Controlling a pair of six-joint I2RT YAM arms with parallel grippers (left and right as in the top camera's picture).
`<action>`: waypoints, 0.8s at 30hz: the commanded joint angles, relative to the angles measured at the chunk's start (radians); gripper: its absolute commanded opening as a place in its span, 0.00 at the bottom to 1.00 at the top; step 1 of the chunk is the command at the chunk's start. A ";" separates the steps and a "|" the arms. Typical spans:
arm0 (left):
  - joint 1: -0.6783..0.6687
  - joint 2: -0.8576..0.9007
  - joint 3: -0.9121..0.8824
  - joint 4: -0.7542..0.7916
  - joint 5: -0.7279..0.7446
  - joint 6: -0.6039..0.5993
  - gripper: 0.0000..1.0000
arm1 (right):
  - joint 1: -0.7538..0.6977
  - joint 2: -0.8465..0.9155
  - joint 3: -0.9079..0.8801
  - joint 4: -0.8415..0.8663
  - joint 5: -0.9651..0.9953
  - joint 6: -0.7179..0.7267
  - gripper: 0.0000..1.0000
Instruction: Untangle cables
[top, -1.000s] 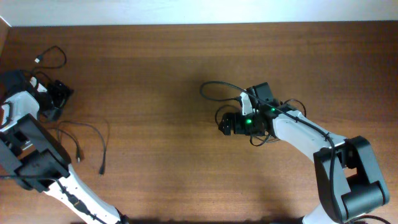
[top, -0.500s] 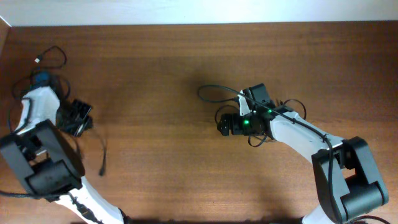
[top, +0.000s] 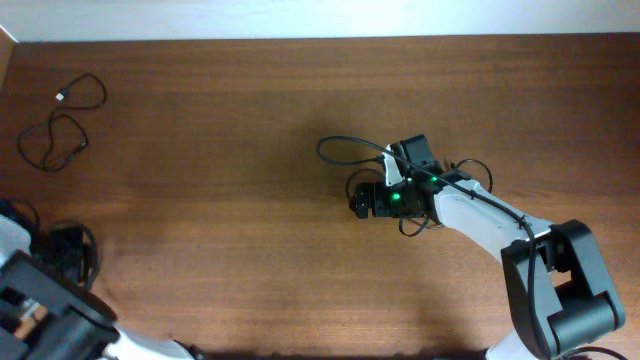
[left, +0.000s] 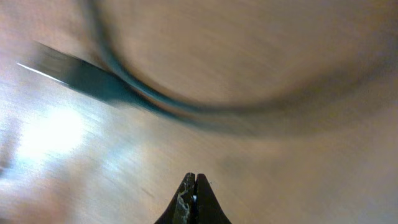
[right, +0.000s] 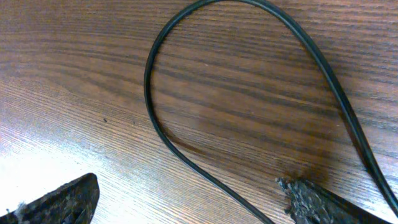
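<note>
One thin black cable (top: 52, 135) lies coiled at the far left of the table, its plug end (top: 62, 97) toward the back. A second cable (top: 345, 148) loops out beside my right gripper (top: 362, 199) and runs under that arm. In the right wrist view this cable (right: 163, 134) passes between the wide-open fingers of the right gripper (right: 189, 183), untouched. My left gripper (top: 66, 252) is at the near left edge with thin cable loops (top: 88, 243) around it. The blurred left wrist view shows the left gripper (left: 194, 181) shut, and a cable (left: 186, 112) arcs on the wood ahead of it.
The dark wooden table (top: 230, 200) ends at a pale wall along the back edge (top: 320, 38). More cable loops (top: 472, 172) show beside the right arm's white link (top: 480, 215). The left arm's base (top: 45, 320) fills the near left corner.
My left arm swung from the far-left coil toward the near left edge and its gripper shut. The cable that lay near it has shifted along with it. The right arm barely moved.
</note>
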 joint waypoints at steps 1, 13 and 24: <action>-0.103 -0.245 0.003 0.021 0.280 0.047 0.00 | 0.000 0.015 -0.029 -0.029 0.027 -0.006 0.99; -1.213 -0.428 0.002 0.422 0.206 0.098 0.99 | -0.519 -0.841 0.104 -0.576 0.082 -0.006 0.99; -1.705 -0.069 0.002 0.832 0.007 -0.262 0.99 | -0.535 -0.822 0.101 -0.731 0.155 0.027 0.99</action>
